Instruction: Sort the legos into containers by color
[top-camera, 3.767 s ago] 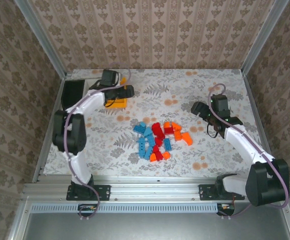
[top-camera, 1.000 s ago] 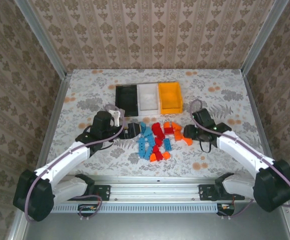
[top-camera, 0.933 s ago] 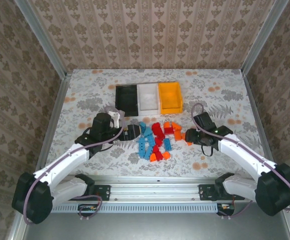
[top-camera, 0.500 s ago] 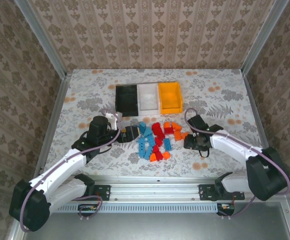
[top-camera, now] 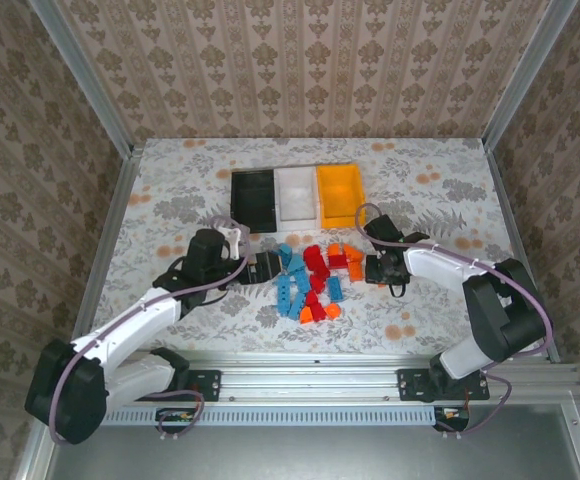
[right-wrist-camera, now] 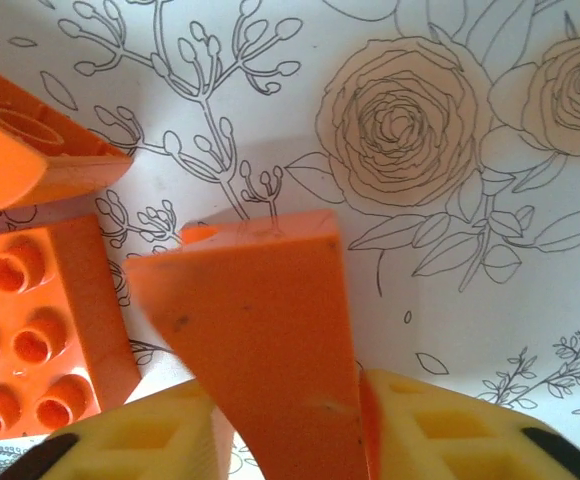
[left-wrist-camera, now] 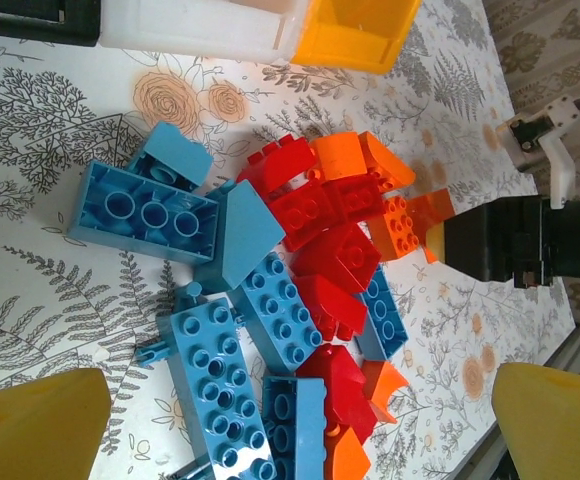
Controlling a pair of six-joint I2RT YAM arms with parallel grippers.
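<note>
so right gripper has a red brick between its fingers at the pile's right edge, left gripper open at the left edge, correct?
Not red: the right gripper has an orange brick between its fingers, as the right wrist view shows. The rest holds: right edge of the pile, left gripper open at the left edge.

TABLETOP TALLY | bins: three, with one black, one white, one orange-yellow | light-blue bricks: seven visible | red bricks: about five, heaped so the exact number is unclear | orange bricks: six | bricks in all: roughly eighteen | robot arms: two
</note>
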